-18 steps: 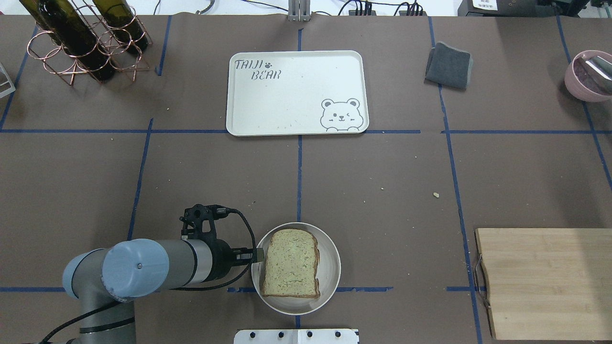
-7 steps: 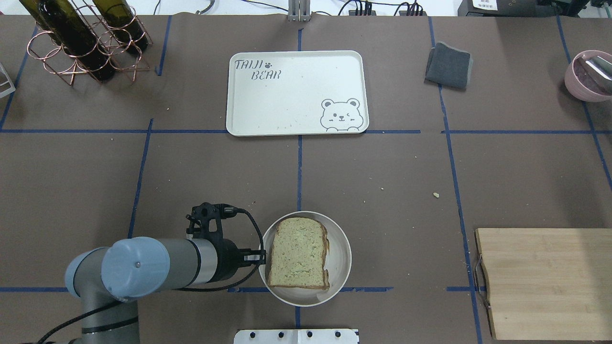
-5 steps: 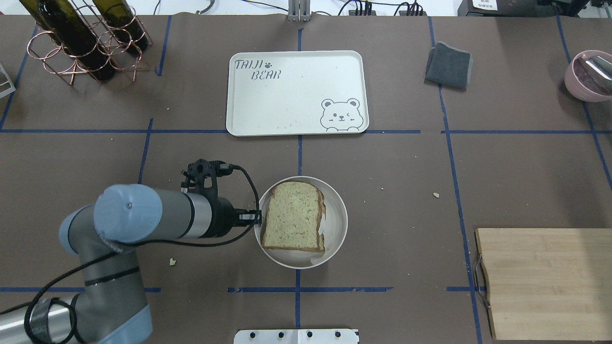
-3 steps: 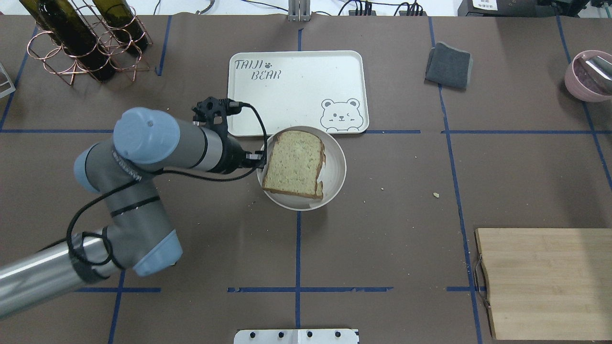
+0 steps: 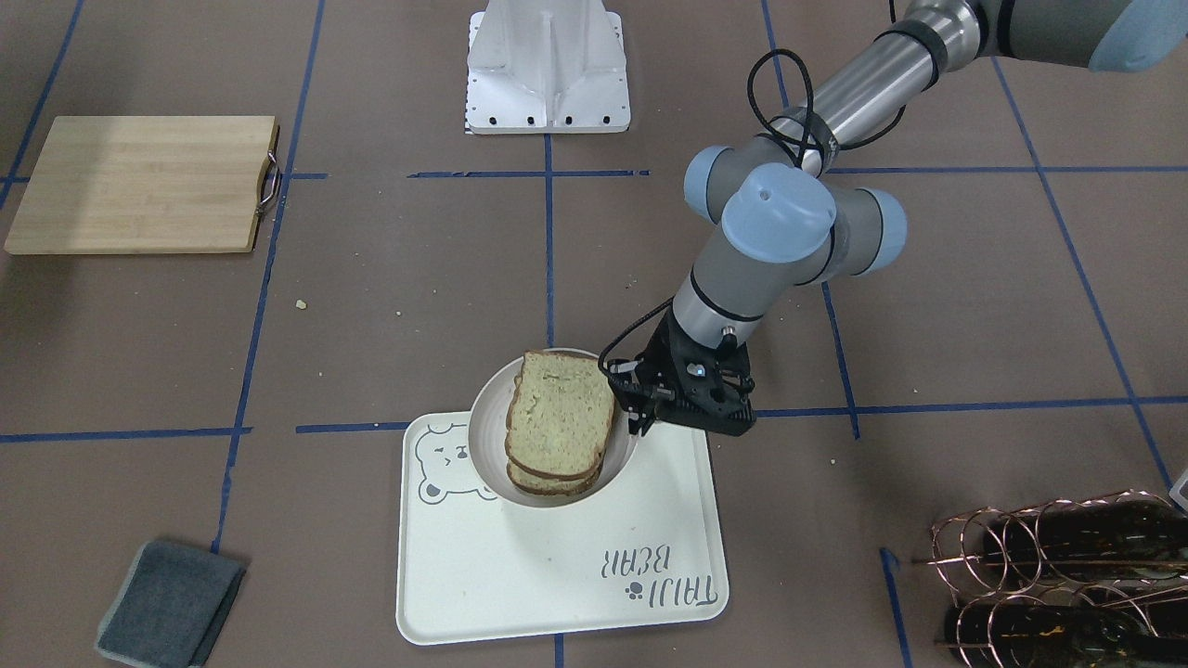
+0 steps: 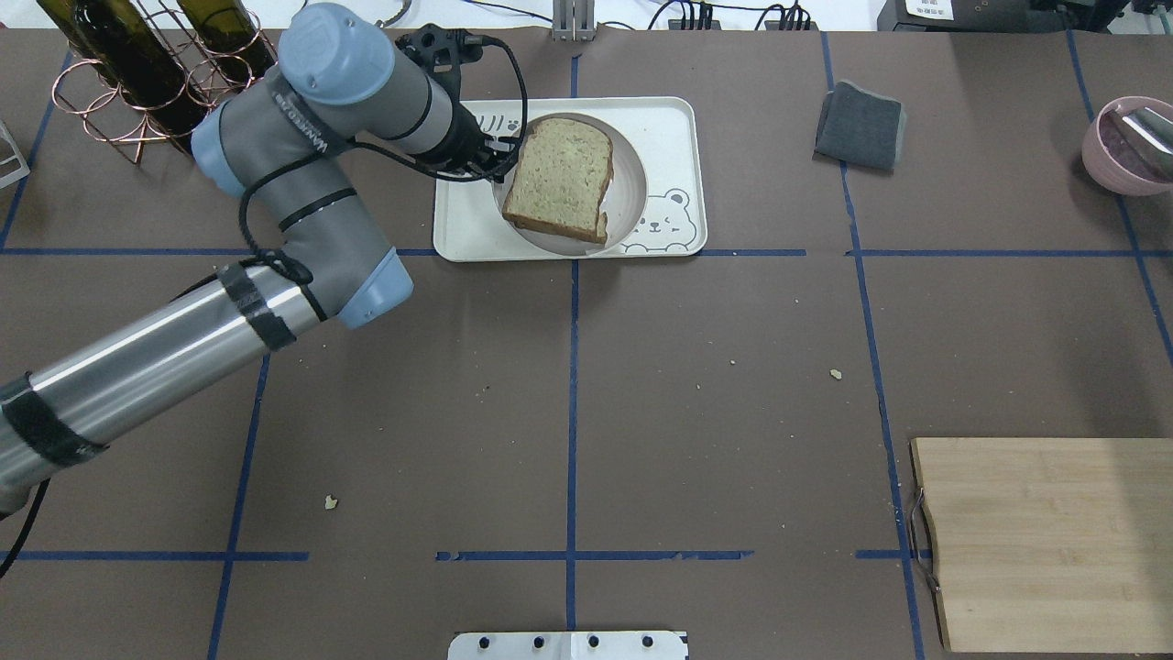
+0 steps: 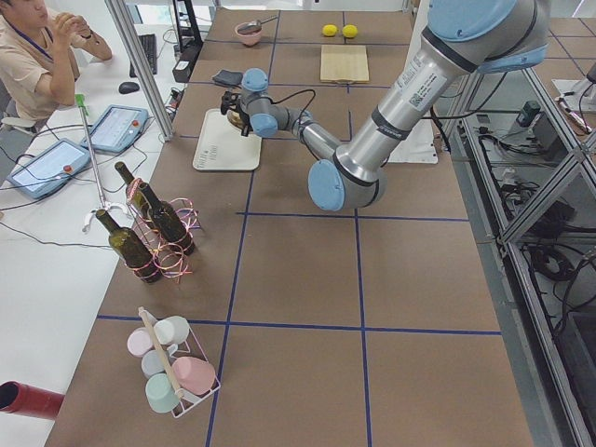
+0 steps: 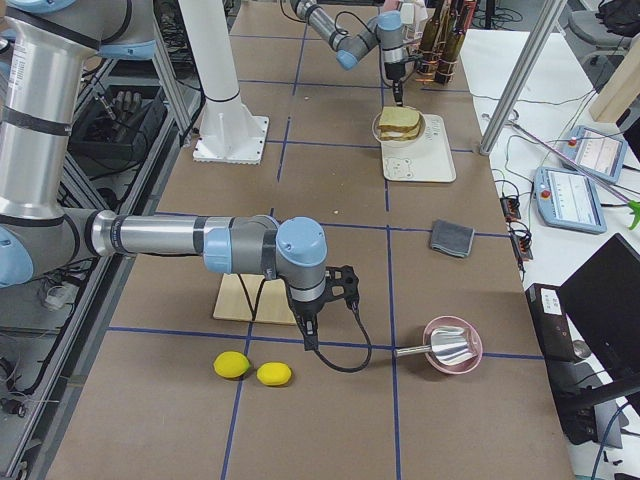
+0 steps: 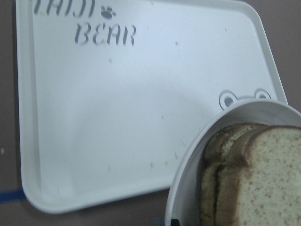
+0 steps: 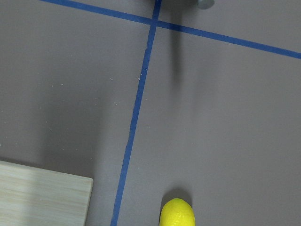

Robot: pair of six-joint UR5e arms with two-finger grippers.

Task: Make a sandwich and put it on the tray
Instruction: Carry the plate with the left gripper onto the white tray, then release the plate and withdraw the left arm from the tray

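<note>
My left claw [image 6: 501,171] is clamped on the rim of a round off-white plate [image 6: 630,179], gripping the edge nearest my left side. My right claw [image 8: 306,338] shows only in the right-end side view, pointing down at the counter beside the cutting board. I cannot tell whether it is wide or narrow.

Findings, by size:

- The brown papered counter [image 6: 733,412] is marked into squares with blue tape.
- The wooden cutting board [image 6: 1045,541] lies at my near right, well apart from the work.
- The tray [image 6: 674,119], off-white with "TAIJI BEAR" lettering, lies at the far centre. The plate hangs over the tray's middle and hides part of the lettering. It covers one ear of the bear face [image 6: 664,225] in the overhead view. My wrist camera shows a soft shadow on the tray, so the plate appears clear of its surface.
- A copper wine rack [image 6: 156,82] holding dark bottles is at the far left.
- The sandwich [image 6: 559,179] sits on the plate, two brown-crusted slices stacked with slightly offset edges. No filling can be made out between them.
- A folded grey cloth [image 6: 860,126] lies right of the tray.
- A pink bowl [image 6: 1127,147] stands at the far right edge.
- Two lemons [image 8: 232,365] lie near my right claw.
- A crumb [image 6: 835,373] lies on the counter, mid-right.
</note>
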